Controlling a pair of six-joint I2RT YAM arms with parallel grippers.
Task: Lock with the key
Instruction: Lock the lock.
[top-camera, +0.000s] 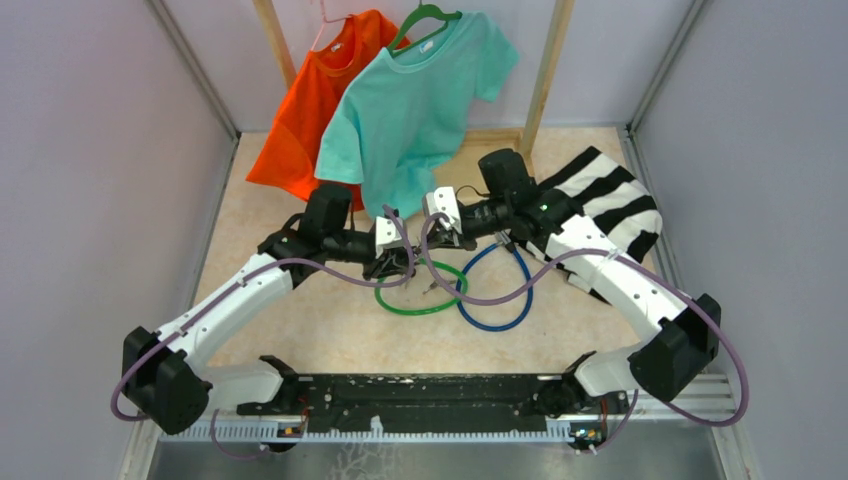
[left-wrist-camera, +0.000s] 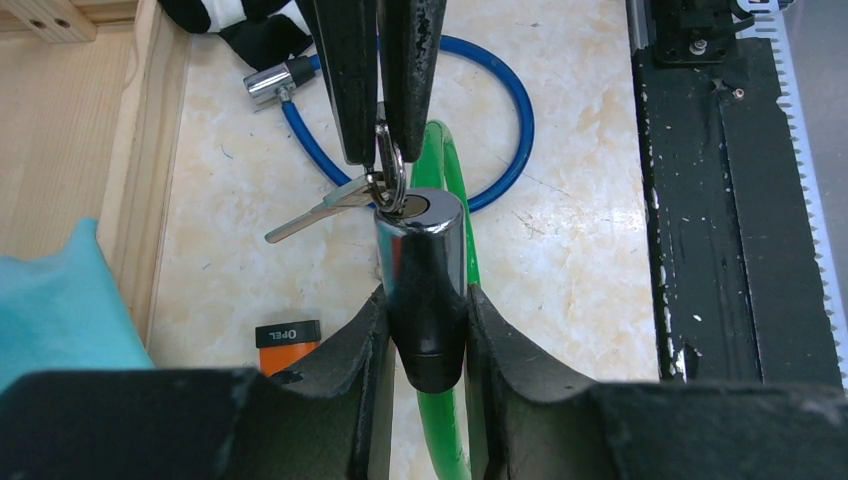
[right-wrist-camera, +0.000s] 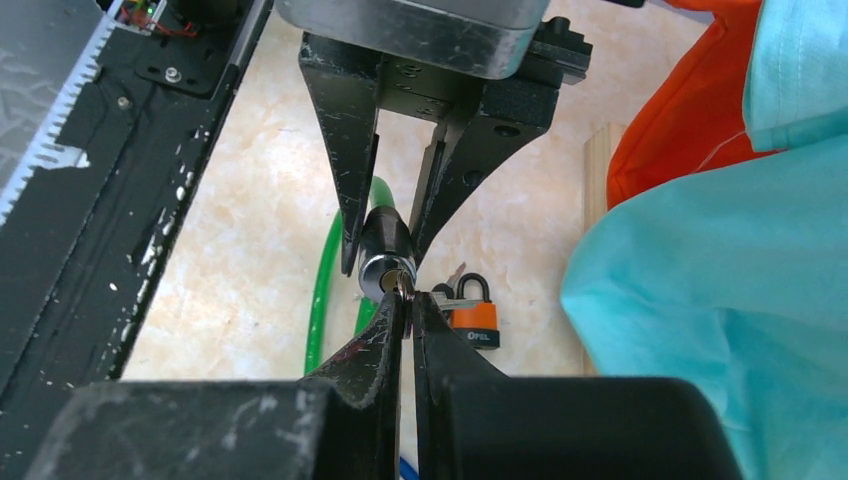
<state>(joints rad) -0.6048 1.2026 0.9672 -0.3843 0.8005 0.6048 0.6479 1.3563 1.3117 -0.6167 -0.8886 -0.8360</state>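
Cable (left-wrist-camera: 440, 430) of the green lock hangs looped in the air between both arms. Its chrome lock cylinder (left-wrist-camera: 422, 265) is clamped across the body by the left gripper (left-wrist-camera: 425, 300). The cylinder's long axis points away from that wrist, straight toward the right gripper (left-wrist-camera: 383, 150). The right fingers are pinched on the key ring (left-wrist-camera: 393, 178), touching the keyhole face. One key (left-wrist-camera: 310, 215) hangs aside from the ring. Probably another one sits in the slot, but the fingers hide it. The locking turn should go around the cylinder's axis.
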